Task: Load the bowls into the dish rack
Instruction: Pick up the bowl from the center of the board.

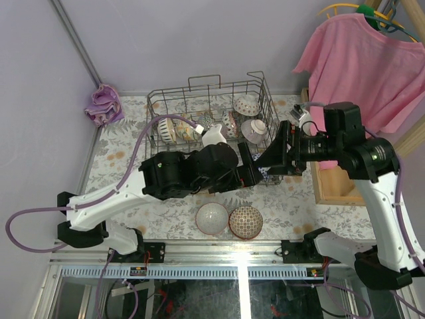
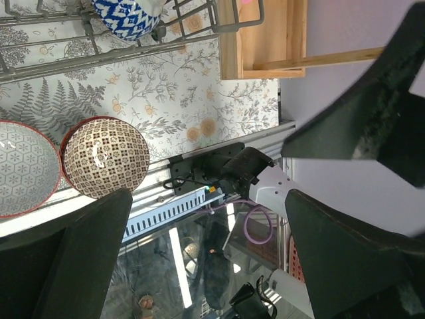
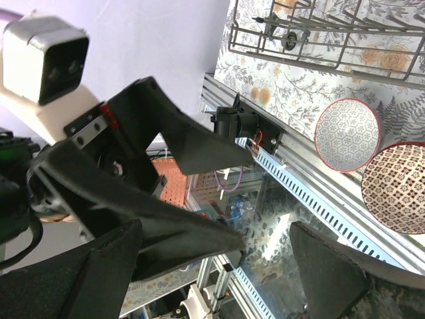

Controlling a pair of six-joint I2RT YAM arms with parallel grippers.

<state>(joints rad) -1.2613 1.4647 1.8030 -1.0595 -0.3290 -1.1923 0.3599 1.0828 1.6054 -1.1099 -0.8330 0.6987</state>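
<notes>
- Top external view: large grey wire dish rack (image 1: pixel 219 85) sits upper centre, with several patterned bowls already inside it.
- Left gripper (image 1: pixel 247 167) and right gripper (image 1: pixel 277 151) crowd together mid-frame, over the rack's front part. Both sets of jaws are spread wide, nothing held.
- Two small round ceramic bowls sit lower centre, side by side, apparently touching: red-rimmed white hexagon-pattern bowl (image 1: pixel 212 218) and brown dotted bowl (image 1: pixel 246 222).
- Step in hand looks like a pick. Separate the arms first, then pinch one bowl's wall on its outer side so the neighbour isn't knocked.
</notes>
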